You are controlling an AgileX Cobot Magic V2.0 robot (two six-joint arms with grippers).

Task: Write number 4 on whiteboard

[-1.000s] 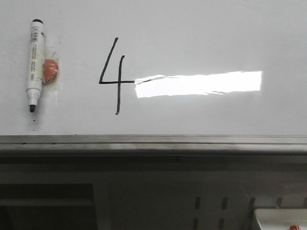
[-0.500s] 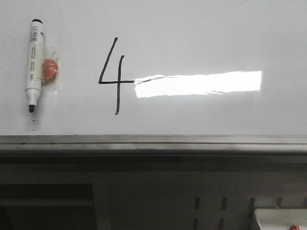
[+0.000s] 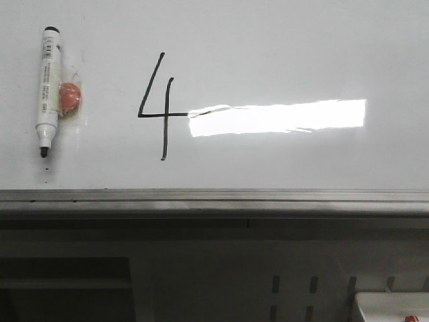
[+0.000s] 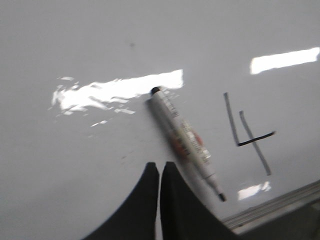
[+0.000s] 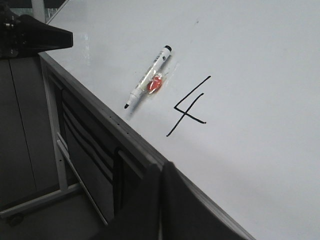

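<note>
The number 4 [image 3: 159, 107] sits on the whiteboard [image 3: 281, 40], drawn in thin black strokes, with its crossbar running right into the bright strip of glare [image 3: 278, 117]. The marker [image 3: 47, 90] lies uncapped off to the left of it, tip pointing toward the grey bottom rail [image 3: 214, 196], with an orange blob [image 3: 70, 97] stuck right beside its barrel. Neither arm shows up in the front view. The left gripper [image 4: 160, 172] hangs well off to the left of the marker with its fingers pressed together on nothing, and the right gripper [image 5: 161, 172] is closed and empty too, hanging off the board just past the rail. There's lots of bare board to the right of the 4.
</note>
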